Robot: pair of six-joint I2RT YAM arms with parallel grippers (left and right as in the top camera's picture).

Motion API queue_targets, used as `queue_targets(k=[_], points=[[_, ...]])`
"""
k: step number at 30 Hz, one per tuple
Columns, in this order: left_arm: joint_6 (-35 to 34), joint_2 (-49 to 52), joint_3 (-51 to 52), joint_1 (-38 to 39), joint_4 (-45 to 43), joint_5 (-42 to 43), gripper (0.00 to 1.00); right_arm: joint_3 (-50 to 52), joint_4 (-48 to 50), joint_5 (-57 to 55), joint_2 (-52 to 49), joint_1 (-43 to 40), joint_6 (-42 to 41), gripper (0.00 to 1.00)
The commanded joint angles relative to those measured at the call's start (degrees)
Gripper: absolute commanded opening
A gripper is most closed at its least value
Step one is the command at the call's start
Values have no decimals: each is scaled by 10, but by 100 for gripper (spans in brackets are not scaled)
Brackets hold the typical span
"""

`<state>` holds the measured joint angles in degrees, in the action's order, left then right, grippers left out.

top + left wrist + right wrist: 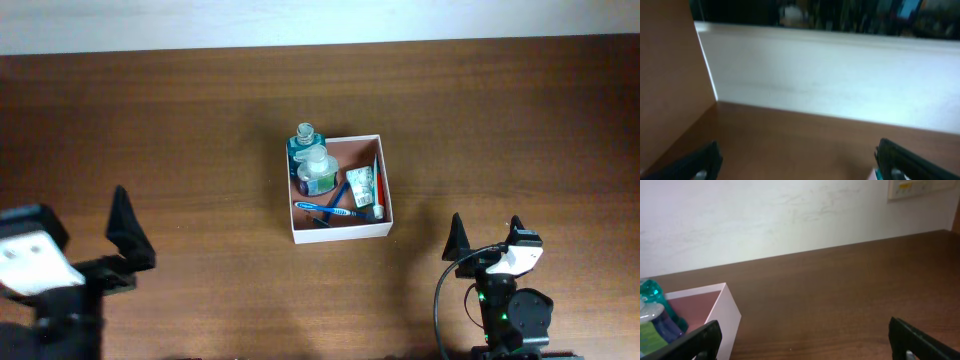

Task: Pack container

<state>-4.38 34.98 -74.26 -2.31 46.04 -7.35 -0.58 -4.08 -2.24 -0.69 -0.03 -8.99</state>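
Dark wooden table [200,120] seen from overhead. The container [342,235], at frame centre, holds a teal bottle and a purple pump bottle [316,172] in its upper-left corner, a blue toothbrush [325,208] and a green tube [362,186]. Left gripper [800,162] and right gripper [486,230] sit at lower left and lower right, fingers spread wide, grasping nothing.

Overhead, soft even light is falling on the table [200,130]. Its grain is showing without glare, while the far strip is washing out to near white. The container [338,233] is reading bright at its white walls, and shadows are barely showing around it.

The left wrist view is smearing throughout. The wall [840,85] is glowing pale, the dark band above it is dissolving into blobs, and the left gripper [797,152] is blurring at the near edge.

The right wrist view is looking sharper, with the right gripper [805,330] lying dark and out of focus.
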Motion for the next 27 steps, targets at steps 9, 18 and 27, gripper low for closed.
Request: queue_targets(k=[9,18,27], points=[[-5,-235,449,3,-312,-4,99,3,-5,1,5,-5,-5,98],[-6,-346,604,3,-426,-4,99,3,-5,1,5,-5,-5,98],[-6,-347,697,3,-529,6,99,3,-5,1,5,-5,-5,98]])
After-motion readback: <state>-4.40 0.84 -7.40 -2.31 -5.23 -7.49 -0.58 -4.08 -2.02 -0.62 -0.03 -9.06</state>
